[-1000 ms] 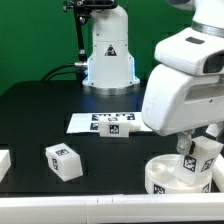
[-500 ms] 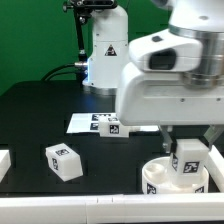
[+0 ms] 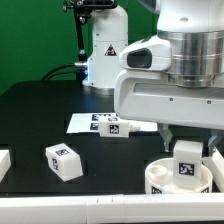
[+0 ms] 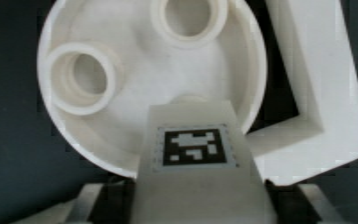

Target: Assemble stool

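My gripper (image 3: pixel 189 146) is clamped on a tagged leg (image 3: pixel 189 166), held upright over the round seat (image 3: pixel 158 183). The seat lies on the desk (image 3: pixel 40 110) at the exterior view's right, and I cannot tell whether leg and seat touch. A second leg (image 3: pixel 63 161) lies well apart, toward that view's left.

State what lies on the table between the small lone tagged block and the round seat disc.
Nothing: only bare black tabletop, as the exterior view shows.
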